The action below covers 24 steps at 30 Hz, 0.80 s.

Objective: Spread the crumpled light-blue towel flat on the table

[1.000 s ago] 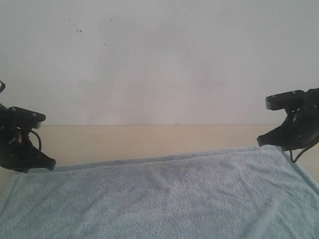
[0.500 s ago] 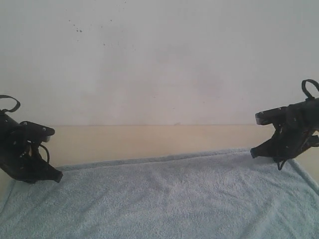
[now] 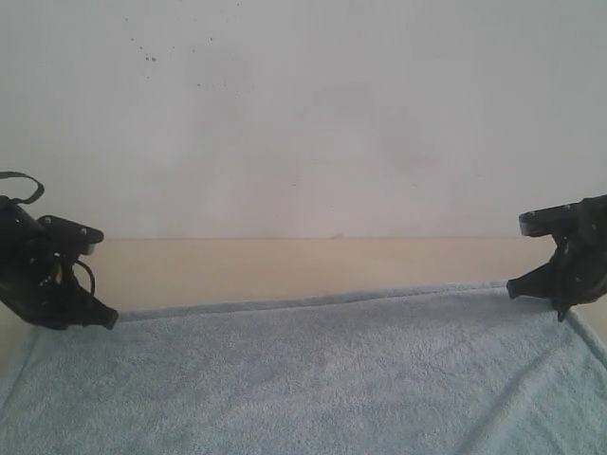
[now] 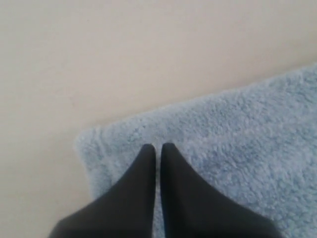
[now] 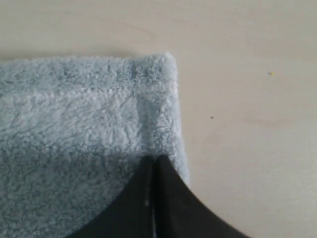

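Observation:
The light-blue towel point(image 3: 313, 379) lies spread over the beige table point(image 3: 285, 265), its far hem running straight between my two grippers. My left gripper point(image 3: 112, 320) is shut at the towel's far left corner. In the left wrist view its tips point(image 4: 158, 147) rest over the towel point(image 4: 237, 144) just inside that corner, with nothing pinched between them. My right gripper point(image 3: 512, 287) is shut at the far right corner. Its tips point(image 5: 153, 158) sit over the hem of the towel point(image 5: 74, 124), also holding nothing.
A white wall point(image 3: 303, 114) rises behind the table's far edge. Bare tabletop point(image 4: 99, 59) shows beyond the left corner, and more tabletop point(image 5: 247, 124) lies past the right one. The towel runs out of the exterior view at the bottom.
Both grippers dipped inward over the towel's far corners, then the right one drew back outward. The right one now sits lower and further right than a second ago. The towel stays flat.

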### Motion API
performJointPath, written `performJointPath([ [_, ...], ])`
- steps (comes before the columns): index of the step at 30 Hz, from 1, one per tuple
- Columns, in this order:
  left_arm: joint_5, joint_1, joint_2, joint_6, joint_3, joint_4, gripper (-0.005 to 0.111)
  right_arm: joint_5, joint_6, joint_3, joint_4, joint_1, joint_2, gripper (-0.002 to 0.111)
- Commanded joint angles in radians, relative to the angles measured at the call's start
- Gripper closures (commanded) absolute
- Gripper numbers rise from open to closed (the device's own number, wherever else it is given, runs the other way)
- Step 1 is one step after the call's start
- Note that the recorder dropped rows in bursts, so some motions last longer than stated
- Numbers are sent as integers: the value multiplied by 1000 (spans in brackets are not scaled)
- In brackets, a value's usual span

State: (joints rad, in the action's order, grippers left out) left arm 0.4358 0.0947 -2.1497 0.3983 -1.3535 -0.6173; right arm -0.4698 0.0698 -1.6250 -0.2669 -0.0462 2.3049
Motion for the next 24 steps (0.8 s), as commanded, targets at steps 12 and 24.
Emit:
performJointPath([
  [12,-52,-4,294,15,1,122,103,124,-5,79,139,-3,-322,108],
  [24,-339,-4,718,84,388,140,103,470,-20,656,192,-3,-809,108],
])
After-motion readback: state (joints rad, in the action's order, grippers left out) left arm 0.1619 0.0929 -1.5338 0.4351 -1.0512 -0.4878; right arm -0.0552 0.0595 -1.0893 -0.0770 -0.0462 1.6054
